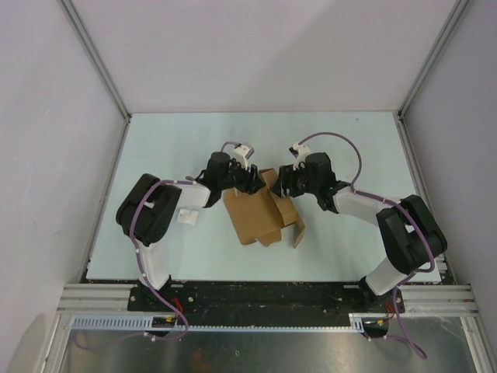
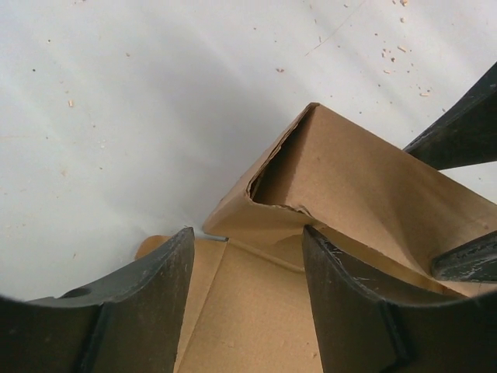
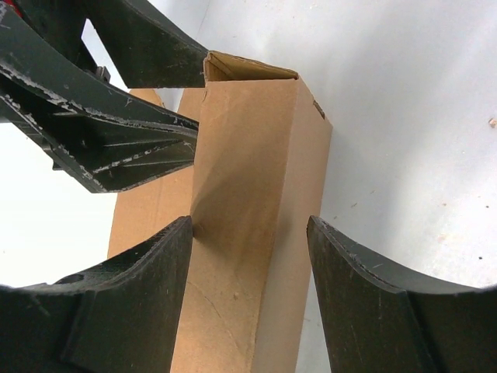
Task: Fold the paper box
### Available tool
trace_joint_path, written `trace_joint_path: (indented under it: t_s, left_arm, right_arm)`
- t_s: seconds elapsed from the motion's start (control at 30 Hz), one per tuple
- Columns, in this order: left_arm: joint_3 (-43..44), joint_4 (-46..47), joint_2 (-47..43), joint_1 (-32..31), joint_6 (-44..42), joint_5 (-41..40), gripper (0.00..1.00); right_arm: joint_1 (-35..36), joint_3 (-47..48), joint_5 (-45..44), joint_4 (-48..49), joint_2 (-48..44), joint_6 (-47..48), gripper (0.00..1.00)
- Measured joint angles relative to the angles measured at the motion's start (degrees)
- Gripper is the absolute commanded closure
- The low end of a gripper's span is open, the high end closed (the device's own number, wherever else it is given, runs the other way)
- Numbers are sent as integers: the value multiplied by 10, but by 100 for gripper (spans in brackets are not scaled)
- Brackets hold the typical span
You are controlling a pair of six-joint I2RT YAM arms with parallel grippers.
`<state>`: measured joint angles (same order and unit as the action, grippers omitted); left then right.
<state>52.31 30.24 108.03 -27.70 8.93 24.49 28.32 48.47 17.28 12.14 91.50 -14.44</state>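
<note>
Pale tabletop (image 1: 171,148), mid-fold: paper box (image 1: 252,217) half raised between left hand (image 2: 247,237) and right hand (image 3: 250,225), both part open, the right one clamping the raised side wall; probably next, squaring walls.

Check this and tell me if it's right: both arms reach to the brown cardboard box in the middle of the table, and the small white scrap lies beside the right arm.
One thing is wrong: the small white scrap lies beside the left arm, not the right one, as the top view shows. The rest holds: both arms reach to the brown cardboard box in the middle of the table.
</note>
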Motion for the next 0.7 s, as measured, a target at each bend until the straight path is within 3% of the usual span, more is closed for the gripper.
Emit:
trace_joint_path:
  t_s: [0.17, 0.37, 0.7]
  left_arm:
    - [8, 0, 6, 0, 0, 7, 43]
    - [11, 0, 12, 0, 1, 3, 31]
    - [16, -2, 15, 0, 0, 2, 30]
  right_arm:
    - [-5, 0, 4, 2, 2, -4, 35]
    - [-10, 0, 14, 4, 3, -4, 34]
    - [-29, 0, 53, 26, 19, -4, 34]
